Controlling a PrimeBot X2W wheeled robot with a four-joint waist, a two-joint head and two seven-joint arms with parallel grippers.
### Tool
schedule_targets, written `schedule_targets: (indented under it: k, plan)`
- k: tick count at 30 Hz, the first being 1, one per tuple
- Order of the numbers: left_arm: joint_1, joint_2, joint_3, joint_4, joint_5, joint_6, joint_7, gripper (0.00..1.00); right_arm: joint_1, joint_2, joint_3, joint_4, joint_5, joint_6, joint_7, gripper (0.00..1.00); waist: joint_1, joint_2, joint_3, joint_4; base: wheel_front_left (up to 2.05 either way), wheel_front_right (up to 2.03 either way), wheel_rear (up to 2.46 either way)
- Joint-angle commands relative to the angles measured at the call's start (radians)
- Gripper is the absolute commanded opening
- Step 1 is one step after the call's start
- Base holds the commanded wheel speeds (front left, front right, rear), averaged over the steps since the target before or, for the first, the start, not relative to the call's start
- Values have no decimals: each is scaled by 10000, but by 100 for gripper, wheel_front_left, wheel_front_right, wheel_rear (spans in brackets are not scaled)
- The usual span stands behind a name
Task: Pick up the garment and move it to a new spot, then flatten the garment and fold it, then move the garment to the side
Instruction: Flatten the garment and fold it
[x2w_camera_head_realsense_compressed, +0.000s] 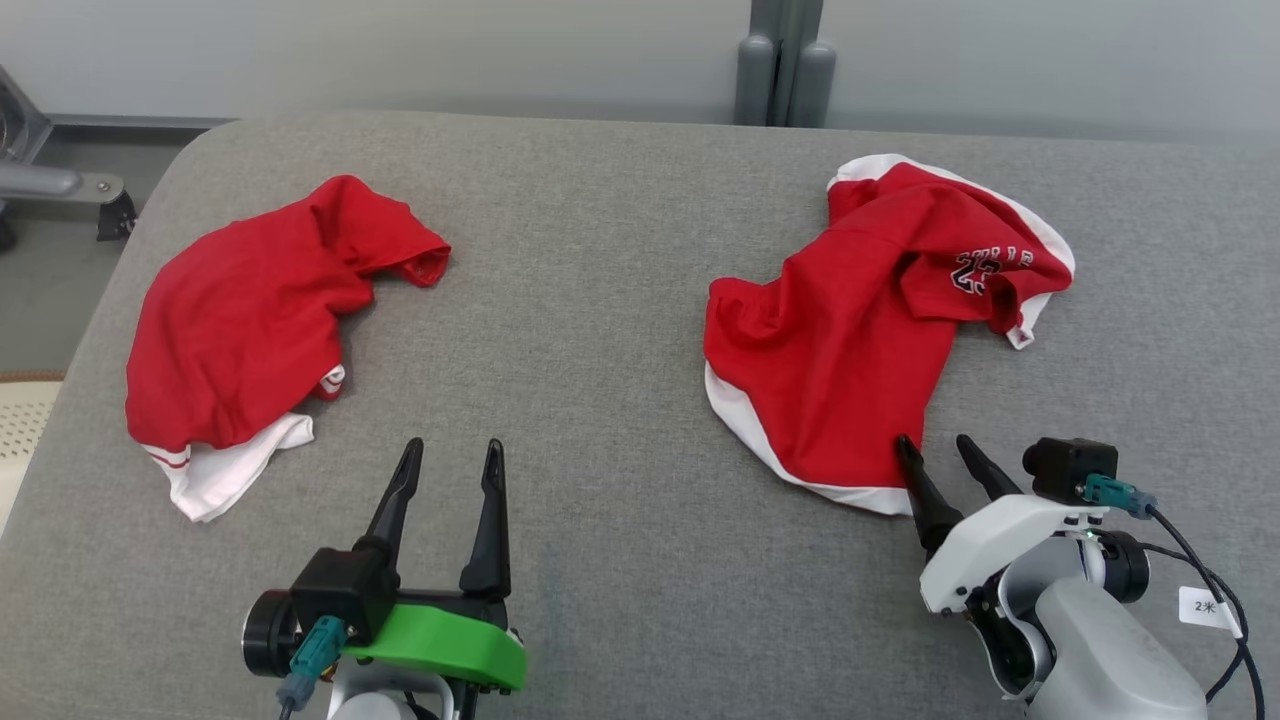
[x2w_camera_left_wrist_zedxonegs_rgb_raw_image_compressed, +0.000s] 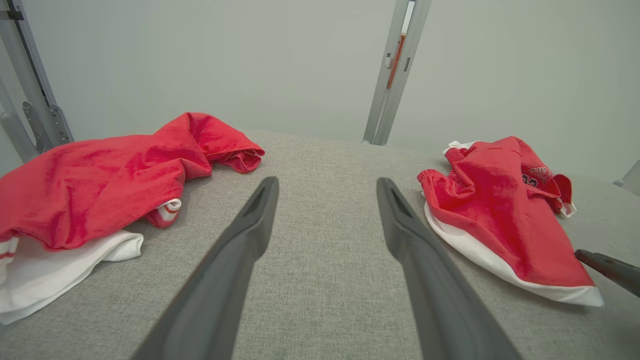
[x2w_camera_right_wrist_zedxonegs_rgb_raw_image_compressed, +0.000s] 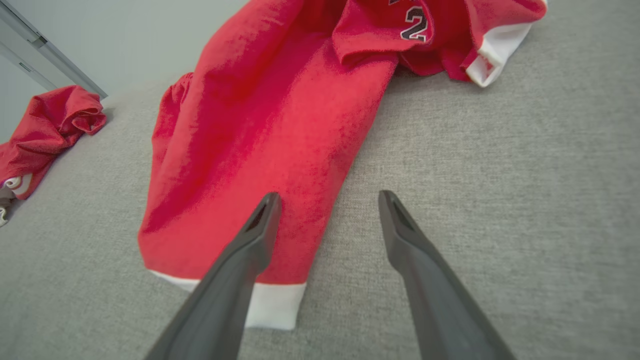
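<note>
Two crumpled red and white garments lie on the grey table (x2w_camera_head_realsense_compressed: 600, 400). One garment (x2w_camera_head_realsense_compressed: 860, 330) (x2w_camera_left_wrist_zedxonegs_rgb_raw_image_compressed: 490, 220) (x2w_camera_right_wrist_zedxonegs_rgb_raw_image_compressed: 270, 130), with dark number print, lies at the right. The other garment (x2w_camera_head_realsense_compressed: 240, 330) (x2w_camera_left_wrist_zedxonegs_rgb_raw_image_compressed: 90, 185) (x2w_camera_right_wrist_zedxonegs_rgb_raw_image_compressed: 45, 130) lies at the left. My right gripper (x2w_camera_head_realsense_compressed: 938, 450) (x2w_camera_right_wrist_zedxonegs_rgb_raw_image_compressed: 327, 200) is open at the near hem of the right garment, one finger over the cloth, the other over bare table. My left gripper (x2w_camera_head_realsense_compressed: 452, 455) (x2w_camera_left_wrist_zedxonegs_rgb_raw_image_compressed: 327, 187) stands open above bare table between the two garments, holding nothing.
A grey post (x2w_camera_head_realsense_compressed: 785, 60) rises behind the table's far edge. A metal frame (x2w_camera_head_realsense_compressed: 40, 170) stands off the table's far left corner. Bare grey surface lies between the garments and along the near edge.
</note>
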Motion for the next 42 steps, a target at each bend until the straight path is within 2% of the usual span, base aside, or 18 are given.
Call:
schedule_targets:
  k: [1, 4, 5, 6, 8, 9, 14, 21, 27, 31, 36, 42]
  plan:
    - [-162, 17, -36, 33, -46, 80, 5, 100, -194, -90, 109, 190, 105, 1, -6, 100, 0, 0, 243, 282, 0, 0, 0]
    - [-215, 17, -99, 27, -89, 122, 5, 100, -405, -96, 348, 578, 430, 1, 7, 100, 0, 0, 273, 334, 0, 0, 0]
    - [-219, 17, -116, 28, -112, 152, 5, 100, -486, -91, 436, 672, 591, 1, 13, 94, 0, 0, 278, 337, 0, 0, 0]
    - [-214, 17, -132, 34, -130, 167, 5, 100, -543, -105, 538, 770, 731, 1, 30, 69, 0, 0, 277, 330, 0, 0, 0]
    - [-199, 17, -158, 56, -134, 176, 5, 100, -612, -143, 785, 917, 950, 1, 74, 9, 0, 0, 261, 301, 0, 0, 0]
    - [-197, 17, -164, 61, -138, 181, 5, 100, -642, -171, 896, 970, 1038, 1, 53, 0, 0, 0, 252, 282, 0, 0, 0]
    - [-135, 18, -80, 116, -181, 209, 5, 100, -826, -506, 1225, 1240, 1120, 1, -353, 0, 0, 0, 10, 54, 0, 0, 0]
    - [204, 18, 2, 193, -383, 115, 5, 100, -817, -1230, 1270, 1336, 145, 1, -611, 0, 0, 0, -574, -496, 0, 0, 0]
    - [464, 18, -173, 200, -577, 133, 5, 100, -612, -2159, 596, 1281, -1439, -1, -658, 0, 0, 0, -1053, -818, 0, 0, 0]
    - [557, 19, -297, 161, -606, 150, 5, 100, -606, -2504, -376, 1178, -2874, 1, -640, 0, 0, 0, -1127, -836, 0, 0, 0]
    - [474, 19, -425, 145, -626, 138, 5, 100, -458, -2162, -1357, 688, -4608, 1, -230, 0, 0, 0, -841, -632, 0, 0, 0]
    - [204, 21, -572, 256, -534, 118, 5, 100, -457, -1492, -1699, 568, -6088, -1, 387, 0, 0, 0, -396, -322, 0, 0, 0]
